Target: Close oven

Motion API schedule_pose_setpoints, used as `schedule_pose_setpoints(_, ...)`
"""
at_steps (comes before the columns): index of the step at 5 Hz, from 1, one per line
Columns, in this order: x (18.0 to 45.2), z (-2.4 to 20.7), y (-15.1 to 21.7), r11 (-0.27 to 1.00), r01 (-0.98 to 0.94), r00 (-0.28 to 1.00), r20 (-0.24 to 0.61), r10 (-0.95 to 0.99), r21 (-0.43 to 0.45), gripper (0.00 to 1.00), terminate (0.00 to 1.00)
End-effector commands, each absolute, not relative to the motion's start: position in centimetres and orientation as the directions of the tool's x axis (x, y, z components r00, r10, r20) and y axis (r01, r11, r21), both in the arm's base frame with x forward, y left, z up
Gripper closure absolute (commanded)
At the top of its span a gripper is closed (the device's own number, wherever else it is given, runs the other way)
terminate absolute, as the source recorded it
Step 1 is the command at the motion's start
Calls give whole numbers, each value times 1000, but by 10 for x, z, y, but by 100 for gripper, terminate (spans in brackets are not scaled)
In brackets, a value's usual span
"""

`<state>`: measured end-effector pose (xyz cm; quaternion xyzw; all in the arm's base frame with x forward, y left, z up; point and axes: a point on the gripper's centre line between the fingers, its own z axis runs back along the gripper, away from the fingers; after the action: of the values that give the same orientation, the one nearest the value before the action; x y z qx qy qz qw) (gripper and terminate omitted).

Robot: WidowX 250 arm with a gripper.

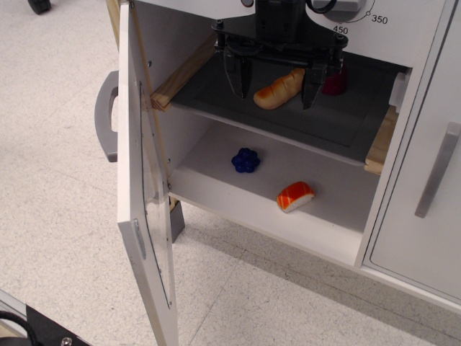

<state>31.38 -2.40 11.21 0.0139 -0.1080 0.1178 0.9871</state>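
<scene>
While oven (216, 155) gapes, bread (279, 89) shelved, sushi (295, 196) below

The oven (274, 209) holds a bread roll (279, 89) on its shelf (288, 119); below lie a berry cluster (245, 160) and, to its right, a salmon sushi piece (295, 196). The oven door (148, 194) stands open at left.

Pincer (276, 79) apparently in front of oven (288, 144) opening
</scene>
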Motion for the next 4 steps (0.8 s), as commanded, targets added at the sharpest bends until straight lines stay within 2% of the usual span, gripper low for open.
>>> schedule_pose_setpoints(1, 314, 112, -24, 972, -236, 949, 216, 230, 2, 0, 0)
schedule_pose_setpoints(2, 296, 131, -3, 958, -285, 925, 250, 286, -41, 0, 0)
schedule_pose_setpoints(3, 274, 145, 24, 942, -336, 901, 280, 330, -29, 0, 0)
schedule_pose_setpoints(4, 253, 153, 54, 914, -404, 884, 272, 381, 33, 0, 0)
